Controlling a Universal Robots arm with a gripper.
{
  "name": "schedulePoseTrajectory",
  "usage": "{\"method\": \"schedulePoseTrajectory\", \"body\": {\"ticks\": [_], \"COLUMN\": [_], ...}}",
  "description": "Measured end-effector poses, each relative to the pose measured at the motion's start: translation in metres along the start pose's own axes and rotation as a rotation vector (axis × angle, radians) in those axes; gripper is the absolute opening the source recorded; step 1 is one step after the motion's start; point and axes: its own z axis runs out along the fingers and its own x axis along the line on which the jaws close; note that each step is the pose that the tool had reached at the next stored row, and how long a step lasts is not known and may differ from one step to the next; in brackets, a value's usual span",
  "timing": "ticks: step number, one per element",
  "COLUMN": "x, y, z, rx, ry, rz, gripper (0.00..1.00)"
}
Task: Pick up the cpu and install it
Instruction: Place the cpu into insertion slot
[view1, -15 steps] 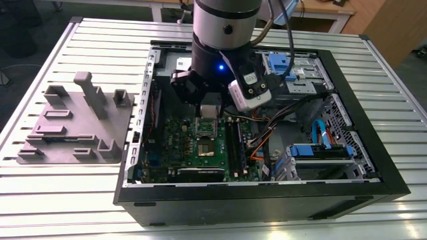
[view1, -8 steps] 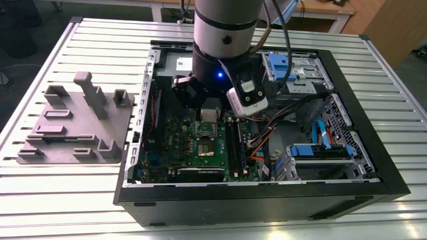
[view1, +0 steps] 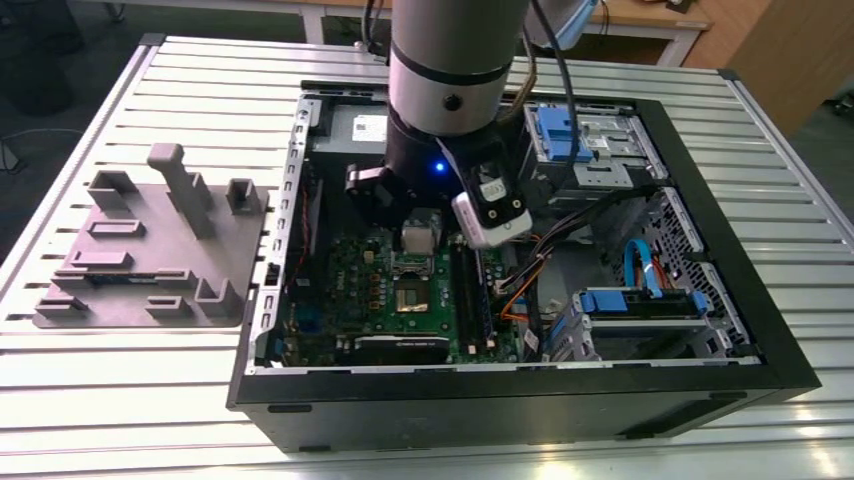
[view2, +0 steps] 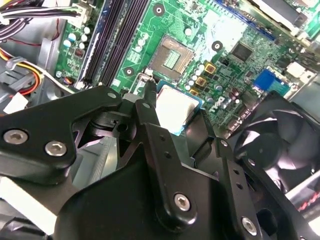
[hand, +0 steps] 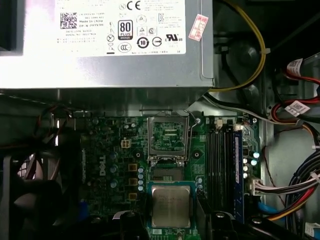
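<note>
The arm (view1: 447, 70) pointed straight down into the open computer case (view1: 534, 390). The pincer (hand: 172, 217) gripped the cpu (hand: 171, 202), held flat over the motherboard (hand: 110, 150), beside the open socket (hand: 169, 136).

So the arm (view1: 447, 70) hangs straight down from the top middle of the exterior view, wrist vertical. The gripper (view1: 420, 238) sits around frame center, pointing down, black fingers (view2: 150, 120) pinched on the cpu (hand: 171, 206).
</note>
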Motion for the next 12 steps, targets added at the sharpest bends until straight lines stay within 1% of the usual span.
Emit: {"method": "schedulePoseTrajectory", "body": {"ticks": [12], "x": [-0.0007], "y": [-0.0016], "z": [0.0217], "rx": [0.0000], "ry": [0.0000], "rz": [0.000], "gripper": [0.47]}}
